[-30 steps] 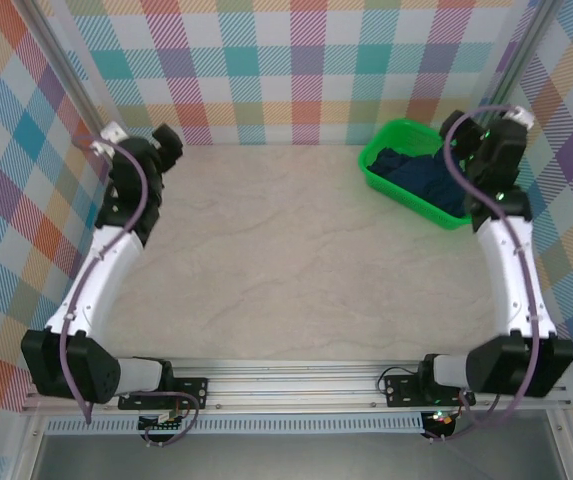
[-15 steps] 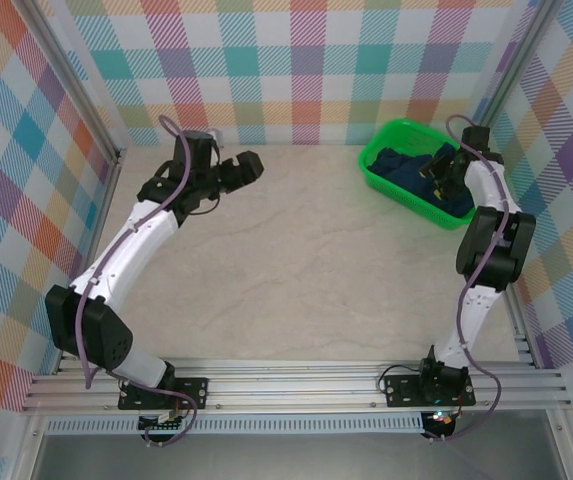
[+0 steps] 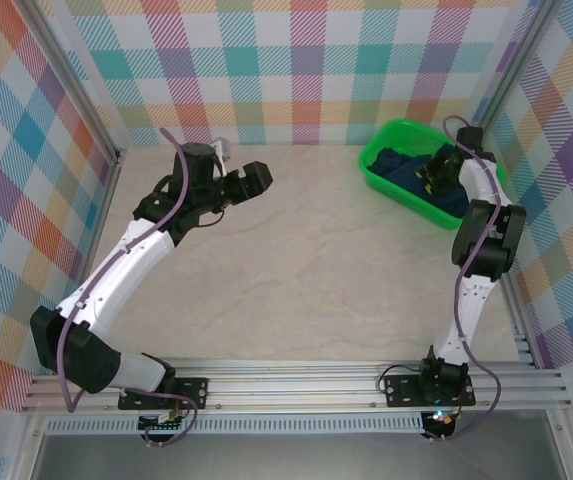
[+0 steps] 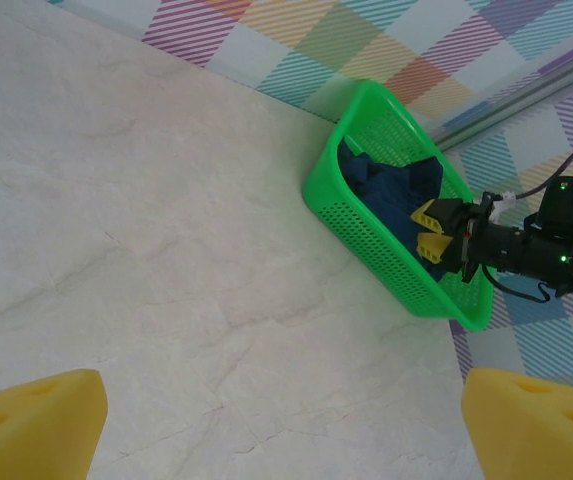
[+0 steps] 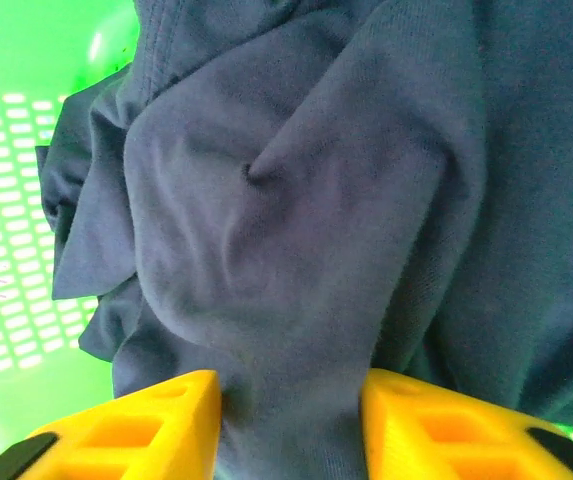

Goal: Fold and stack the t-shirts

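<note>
While the shirts (image 5: 346,180) lie crumpled in the basket (image 4: 361,245) at the table's (image 3: 296,270) far right corner, the right tool (image 5: 291,425) is down inside it, closing on a fold of navy cloth. The left tool (image 3: 254,178) hangs over the far left, jaws wide apart, empty. Step in hand, by judgement: drawing out a shirt. The next move calls for a lift clear of the rim, then spreading the cloth flat on the table.

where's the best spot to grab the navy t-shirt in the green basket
The raised ridge of the crumpled t-shirt, from straight above: the basket walls block the sides, and that fold stands up, thick enough to pinch, between the right gripper fingers.
</note>
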Robot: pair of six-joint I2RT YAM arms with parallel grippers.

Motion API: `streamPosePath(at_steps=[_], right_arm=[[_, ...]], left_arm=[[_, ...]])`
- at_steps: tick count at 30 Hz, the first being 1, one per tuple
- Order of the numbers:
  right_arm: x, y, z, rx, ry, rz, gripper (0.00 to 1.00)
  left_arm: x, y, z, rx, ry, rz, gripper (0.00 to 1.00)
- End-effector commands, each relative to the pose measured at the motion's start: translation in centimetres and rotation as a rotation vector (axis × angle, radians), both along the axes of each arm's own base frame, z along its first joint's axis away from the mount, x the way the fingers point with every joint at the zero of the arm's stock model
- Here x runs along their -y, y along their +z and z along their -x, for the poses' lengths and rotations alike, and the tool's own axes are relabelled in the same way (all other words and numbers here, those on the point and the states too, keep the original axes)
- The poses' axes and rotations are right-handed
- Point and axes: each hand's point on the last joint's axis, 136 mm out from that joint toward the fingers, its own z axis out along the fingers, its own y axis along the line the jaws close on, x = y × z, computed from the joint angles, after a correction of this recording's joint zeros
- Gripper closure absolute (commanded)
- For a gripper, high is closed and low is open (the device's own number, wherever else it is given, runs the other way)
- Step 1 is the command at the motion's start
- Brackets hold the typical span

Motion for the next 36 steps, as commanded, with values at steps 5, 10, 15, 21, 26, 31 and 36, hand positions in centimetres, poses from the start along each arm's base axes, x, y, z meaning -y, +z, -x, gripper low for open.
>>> streamPosePath(at_steps=[5,10,15,21,26,31,36], right_arm=[[0.3,0.5,-0.1,0.003,-0.005,0.016,0.79],[-0.3,4.3,-1.4,0.119,0.014,0.026,1.00],[-2.8,16.6,-2.6,0.430,0.098,0.131,1.00],[-8.3,36.3,0.5,0.904,0.205,0.228,1.00],[-12.6,48.8,5.9,1.207,0.297,0.199,1.00],[-17.2,55.9,11.6,1.413,0.417,0.111,1.00],[-22.9,53.9,13.2,1.332,0.589,-0.060,1.00]], left_arm=[[-0.2,1.5,0.8,0.027,-0.012,-0.002,0.08],[-0.5,1.7,1.0,0.026,-0.004,-0.014,0.09],[-1.1,1.1,1.3,0.011,0.017,-0.030,0.09],[-2.1,0.2,1.3,-0.006,0.064,-0.061,0.09],[-3.8,-0.5,1.4,-0.023,0.137,-0.119,0.09],[-7.5,-0.7,1.9,-0.038,0.301,-0.224,0.09],[-13.1,-0.3,3.5,-0.068,0.536,-0.386,0.08]])
